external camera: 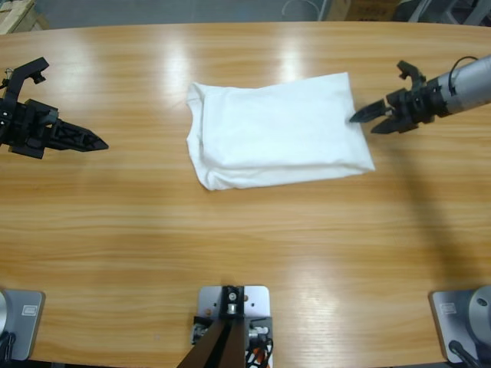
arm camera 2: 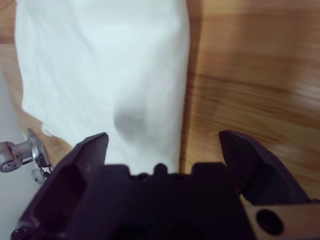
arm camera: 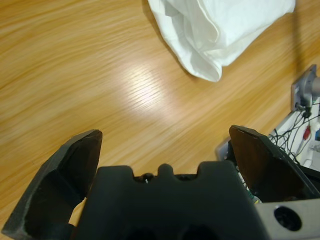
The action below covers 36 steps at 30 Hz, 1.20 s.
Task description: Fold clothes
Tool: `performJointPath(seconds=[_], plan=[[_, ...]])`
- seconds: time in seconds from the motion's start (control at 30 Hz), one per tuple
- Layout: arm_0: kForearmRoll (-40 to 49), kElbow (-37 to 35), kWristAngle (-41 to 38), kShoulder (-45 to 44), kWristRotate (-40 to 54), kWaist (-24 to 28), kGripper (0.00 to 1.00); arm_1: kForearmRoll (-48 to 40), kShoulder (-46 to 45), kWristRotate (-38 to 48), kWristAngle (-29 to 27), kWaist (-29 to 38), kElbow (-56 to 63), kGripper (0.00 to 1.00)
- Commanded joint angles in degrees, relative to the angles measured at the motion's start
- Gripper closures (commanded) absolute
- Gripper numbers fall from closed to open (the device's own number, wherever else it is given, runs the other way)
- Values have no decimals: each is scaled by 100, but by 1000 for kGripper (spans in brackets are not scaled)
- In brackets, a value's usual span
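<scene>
Lying folded mid-table point(external camera: 138, 253): white T-shirt point(external camera: 276, 130). Left pincer point(external camera: 96, 142) wide, well apart; right pincer point(external camera: 364, 117) wide at shirt edge.

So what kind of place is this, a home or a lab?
Probably a robotics lab or test bench: two robot arms, left gripper and right gripper, flank a folded white T-shirt on a long wooden table with loose wiring.

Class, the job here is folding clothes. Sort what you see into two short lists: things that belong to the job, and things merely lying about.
Belongs to the job:
- white T-shirt, lying folded on the table
- left hand, apart from the shirt
- right hand, at the shirt's edge

Lying about:
- loose cables by the table's edge, and a box behind the table
</scene>
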Motion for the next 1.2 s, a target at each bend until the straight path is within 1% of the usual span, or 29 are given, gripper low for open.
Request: performJointPath(seconds=[0.03, 0.37, 0.5, 0.53, 0.57, 0.6, 0.67, 0.7, 0.73, 0.87, 1.0, 1.1, 1.2], plan=[[-41, 35, -38, 211, -3, -22, 9, -283, 485, -64, 15, -31, 110, 105], [-43, 33, -33, 229, -20, -22, 9, -317, 849, 112, 144, 640, -168, 105], [-41, 33, -27, 220, -29, -22, 9, -373, 950, 182, 170, 821, -245, 105], [-41, 33, -26, 220, -29, -22, 9, -377, 967, 182, 170, 832, -252, 118], [-41, 33, -29, 213, -29, -24, 9, -377, 983, 182, 170, 832, -259, 172], [-41, 33, -31, 213, -29, -22, 9, -371, 995, 184, 170, 832, -261, 283], [-41, 33, -27, 217, -29, -22, 9, -368, 990, 196, 172, 816, -236, 712], [-41, 33, -27, 220, -29, -24, 9, -368, 986, 200, 175, 793, -215, 947], [-41, 33, -29, 220, -29, -22, 9, -366, 992, 205, 179, 762, -207, 1000], [-41, 33, -27, 218, -29, -22, 9, -348, 972, 277, 98, 619, -147, 1000], [-50, 28, -29, 225, -29, -22, 9, -181, 807, 265, -101, 577, -164, 1000], [-46, 24, -35, 222, -27, -22, 9, 100, 684, 110, -227, 473, -196, 1000], [-48, 33, -35, 211, -20, -22, 9, 413, 406, 5, -521, 255, -207, 1000]])
